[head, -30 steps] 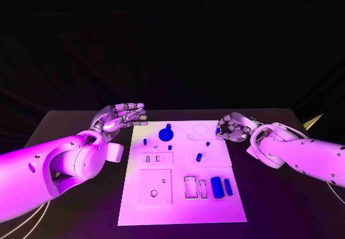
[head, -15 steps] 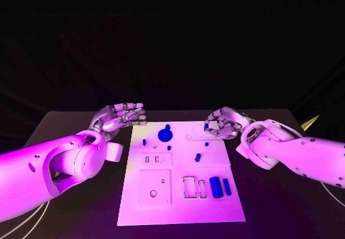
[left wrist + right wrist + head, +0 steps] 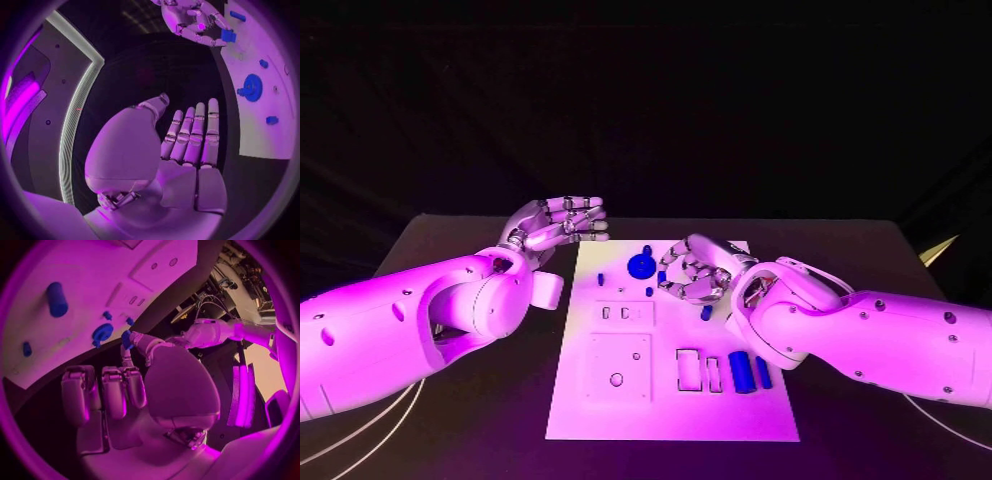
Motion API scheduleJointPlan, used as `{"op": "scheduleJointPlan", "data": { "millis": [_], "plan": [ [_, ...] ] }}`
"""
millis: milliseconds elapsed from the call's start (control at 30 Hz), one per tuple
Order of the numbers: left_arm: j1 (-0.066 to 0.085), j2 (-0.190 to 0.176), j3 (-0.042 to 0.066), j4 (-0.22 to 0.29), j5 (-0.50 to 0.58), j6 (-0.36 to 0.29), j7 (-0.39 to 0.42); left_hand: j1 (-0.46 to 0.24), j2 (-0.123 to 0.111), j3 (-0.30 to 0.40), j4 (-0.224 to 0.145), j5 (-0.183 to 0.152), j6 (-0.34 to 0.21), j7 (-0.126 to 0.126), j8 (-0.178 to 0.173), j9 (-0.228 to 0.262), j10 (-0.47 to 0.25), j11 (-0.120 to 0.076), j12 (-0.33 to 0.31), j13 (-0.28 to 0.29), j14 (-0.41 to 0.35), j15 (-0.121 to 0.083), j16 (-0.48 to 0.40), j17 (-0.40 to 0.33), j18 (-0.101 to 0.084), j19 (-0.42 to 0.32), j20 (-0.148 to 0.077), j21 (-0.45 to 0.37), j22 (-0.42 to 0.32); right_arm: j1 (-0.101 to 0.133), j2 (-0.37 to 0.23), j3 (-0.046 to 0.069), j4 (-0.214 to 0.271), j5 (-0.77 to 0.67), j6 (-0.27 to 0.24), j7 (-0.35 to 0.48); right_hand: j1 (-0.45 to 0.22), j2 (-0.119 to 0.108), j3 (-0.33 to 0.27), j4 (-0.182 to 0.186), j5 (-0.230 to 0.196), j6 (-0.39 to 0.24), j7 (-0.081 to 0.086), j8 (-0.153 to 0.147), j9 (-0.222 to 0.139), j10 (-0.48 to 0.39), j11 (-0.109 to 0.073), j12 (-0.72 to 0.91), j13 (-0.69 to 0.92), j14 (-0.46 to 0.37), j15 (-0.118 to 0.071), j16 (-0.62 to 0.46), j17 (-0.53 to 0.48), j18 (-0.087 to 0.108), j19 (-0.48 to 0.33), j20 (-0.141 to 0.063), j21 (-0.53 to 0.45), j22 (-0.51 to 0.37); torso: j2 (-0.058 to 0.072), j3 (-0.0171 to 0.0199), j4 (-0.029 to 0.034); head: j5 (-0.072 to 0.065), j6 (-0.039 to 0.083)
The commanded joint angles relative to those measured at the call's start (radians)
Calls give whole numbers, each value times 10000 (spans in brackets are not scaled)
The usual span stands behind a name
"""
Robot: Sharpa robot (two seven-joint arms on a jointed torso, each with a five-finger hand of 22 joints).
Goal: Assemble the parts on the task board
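Observation:
The white task board lies in the middle of the table. On it are a blue gear-like disc, small blue pegs and two blue cylinders at the near right. My right hand hovers over the board's far middle, just right of the disc, and pinches a small blue part at its fingertips; the left wrist view shows that part too. My left hand hangs beside the board's far left corner, fingers half curled and close together, holding nothing.
Rectangular recesses and a raised square plate take up the board's near half. Black table surrounds the board on both sides. My bulky right forearm lies over the table right of the board.
My right hand has carried the small blue part leftward from the board's far right edge to over its far middle. The left hand keeps its place; the camera has shifted a little.

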Motion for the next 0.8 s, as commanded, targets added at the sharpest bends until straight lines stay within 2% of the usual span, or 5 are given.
{"op": "scheduleJointPlan", "data": {
  "millis": [33,167,367,633,800],
  "plan": [
    [9,65,6,-50,26,204,31,8,20,-16,-64,-52,-48,757,-23,-16,-36,12,-21,13,-90,14,-42,16,64,-81,-20,42,14,-124,287,-21,-80,-748,-10,-586,-75,3,33,-2,55,34,-32,70,243,432,-14,-56,1968,1043,10,62,2633,-114,654,-37,-31,2128,-29,-7,33,95,-86],
    [10,97,5,-73,26,207,28,8,20,-16,-64,-52,-48,757,-23,-16,-36,12,-21,13,-90,14,-42,16,64,-81,-20,42,14,-261,607,-45,-245,-970,-21,-752,-85,-8,33,-8,71,32,-32,73,246,438,-13,-49,1975,1043,10,62,2633,-113,652,-37,-35,2125,-20,-25,7,140,-126],
    [11,118,4,-66,26,205,24,4,26,-11,-70,-52,-44,755,-23,-16,-31,11,-17,14,-89,14,-41,25,65,-92,-18,50,19,-498,1010,-84,-552,-1239,-125,-903,-97,-21,42,-36,115,51,-40,95,260,459,-20,-27,1996,1043,9,62,2633,-120,669,-36,-10,2145,5,-14,-3,140,-148],
    [11,136,6,-32,26,204,33,4,26,-11,-70,-52,-44,755,-23,-16,-31,11,-17,14,-89,14,-41,25,65,-92,-18,50,19,-799,1387,-120,-869,-1561,-199,-1004,-112,-41,40,-48,134,54,-42,103,266,467,-21,-18,2005,1043,8,62,2633,-125,682,-36,9,2159,5,-11,15,181,-262],
    [12,130,6,-18,26,206,30,4,26,-11,-70,-52,-44,755,-23,-16,-31,11,-17,14,-89,14,-41,25,65,-92,-18,50,19,-901,1516,-128,-971,-1652,-175,-971,-133,-58,35,-54,148,58,-43,111,272,473,-21,-12,2010,1043,6,62,2633,-125,682,-36,8,2159,-3,-4,19,194,-327]
  ]
}}
